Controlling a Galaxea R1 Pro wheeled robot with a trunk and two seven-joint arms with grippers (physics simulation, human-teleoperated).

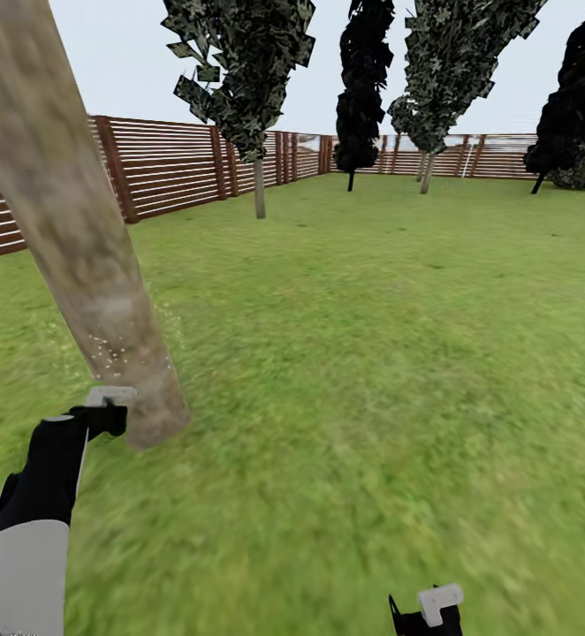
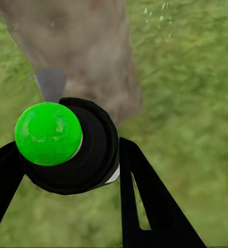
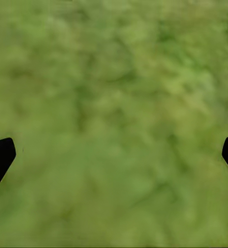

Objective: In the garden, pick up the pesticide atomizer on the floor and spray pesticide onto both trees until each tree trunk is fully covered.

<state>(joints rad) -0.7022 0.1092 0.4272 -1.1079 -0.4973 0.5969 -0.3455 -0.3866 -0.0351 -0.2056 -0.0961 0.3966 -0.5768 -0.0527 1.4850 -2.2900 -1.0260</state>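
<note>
Spraying looks underway on one tree. Left tool (image 2: 67,170) w/ black fingers (image 2: 145,196) is clamped round the pesticide atomizer (image 2: 72,144), a dark round bottle; in the left wrist view its top reads bright green, w/ a grey nozzle pointing at the trunk. Head view: left tool (image 1: 105,408) sits just beside the base of the near tree trunk (image 1: 72,230), a thick pale grey-brown mottled column leaning across the frame. Small white specks on the lower trunk, prob. spray droplets; can't tell how much of the bark is covered, and the upper trunk shows none.

Right tool (image 3: 114,155): black fingertips wide apart at the frame edges, nothing between them, just green lawn (image 3: 114,77) below. Its pale tip also shows low in the head view (image 1: 429,609).

Status, as a judgement: pick-up done, atomizer off the floor and in hand. First trunk partly treated at best; needs work higher up and prob. round the far side. Second tree not started; pale-trunked trees (image 1: 259,181) stand well apart near the brown slatted wooden fence (image 1: 169,168), so a drive over is left too.
</note>
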